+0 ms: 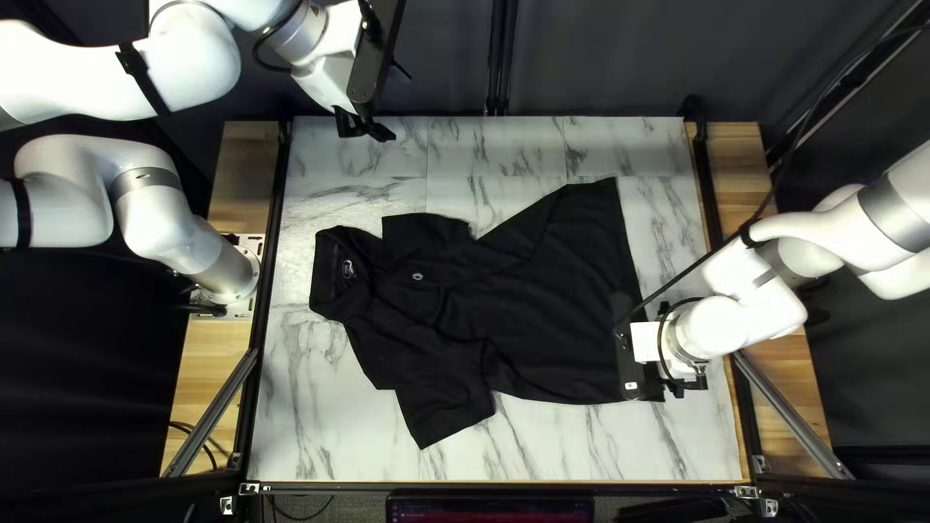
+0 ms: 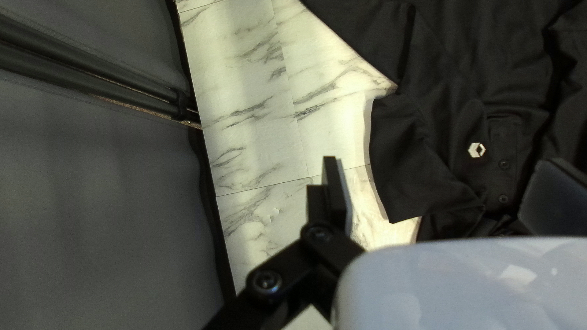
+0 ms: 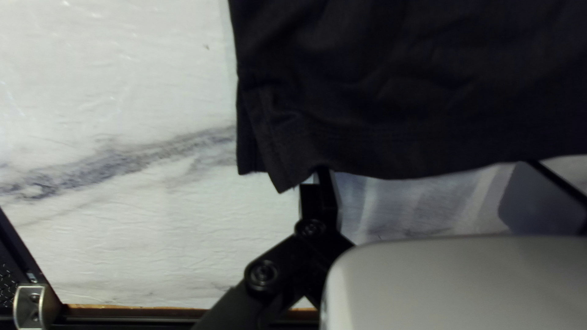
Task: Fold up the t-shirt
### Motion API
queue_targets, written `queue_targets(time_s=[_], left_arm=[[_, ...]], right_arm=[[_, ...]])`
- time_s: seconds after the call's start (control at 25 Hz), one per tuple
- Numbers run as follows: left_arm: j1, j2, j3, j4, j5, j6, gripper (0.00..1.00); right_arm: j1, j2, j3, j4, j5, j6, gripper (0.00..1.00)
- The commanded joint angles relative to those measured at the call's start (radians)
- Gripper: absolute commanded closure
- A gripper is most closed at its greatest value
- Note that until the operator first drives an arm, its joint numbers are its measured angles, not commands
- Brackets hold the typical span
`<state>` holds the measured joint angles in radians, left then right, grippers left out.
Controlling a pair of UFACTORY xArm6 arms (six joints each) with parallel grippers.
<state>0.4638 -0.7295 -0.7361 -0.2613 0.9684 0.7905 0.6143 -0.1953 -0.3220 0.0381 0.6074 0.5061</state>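
Note:
A black short-sleeved t-shirt [image 1: 552, 310] lies spread on the table, its collar [image 1: 339, 276] toward my left arm's side and its hem toward my right arm. Above the far left part of the table, my left gripper [image 1: 366, 130] is raised clear of the cloth. Seen from its wrist, the left gripper [image 2: 443, 192] stands open, with the shirt [image 2: 428, 159] beyond and below its fingers. My right gripper [image 1: 635, 363] is over the hem's near corner, fingertips hidden there. In the right wrist view the right gripper [image 3: 431, 192] is open at the hem of the shirt [image 3: 391, 122].
The marble-patterned table [image 1: 329, 407] shows bare around the shirt. Dark rails [image 1: 262, 320] run along its side edges. A cable [image 1: 722, 247] hangs across the table's right edge to my right gripper. A dark curtain [image 1: 601, 58] stands behind the far edge.

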Motion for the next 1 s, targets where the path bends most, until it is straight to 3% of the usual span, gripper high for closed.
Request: queue_targets(time_s=[0.04, 0.32, 0.52, 0.68, 0.88, 1.0], left_arm=[[0.000, 0.000, 0.000, 0.000, 0.000, 0.000, 0.00], [0.000, 0.000, 0.000, 0.000, 0.000, 0.000, 0.00], [0.000, 0.000, 0.000, 0.000, 0.000, 0.000, 0.00], [0.000, 0.000, 0.000, 0.000, 0.000, 0.000, 0.00], [0.000, 0.000, 0.000, 0.000, 0.000, 0.000, 0.00], [0.000, 0.000, 0.000, 0.000, 0.000, 0.000, 0.00]], right_arm=[[0.027, -0.037, -0.018, -0.018, 0.062, 0.049, 0.00], [0.057, -0.120, -0.019, -0.042, 0.162, 0.126, 0.00], [0.015, -0.168, -0.006, -0.063, 0.183, 0.091, 0.00], [-0.117, -0.280, 0.056, -0.069, 0.174, -0.080, 0.00], [-0.315, -0.397, 0.061, -0.080, 0.238, -0.316, 0.00], [-0.360, -0.423, 0.070, -0.114, 0.237, -0.318, 0.00]])
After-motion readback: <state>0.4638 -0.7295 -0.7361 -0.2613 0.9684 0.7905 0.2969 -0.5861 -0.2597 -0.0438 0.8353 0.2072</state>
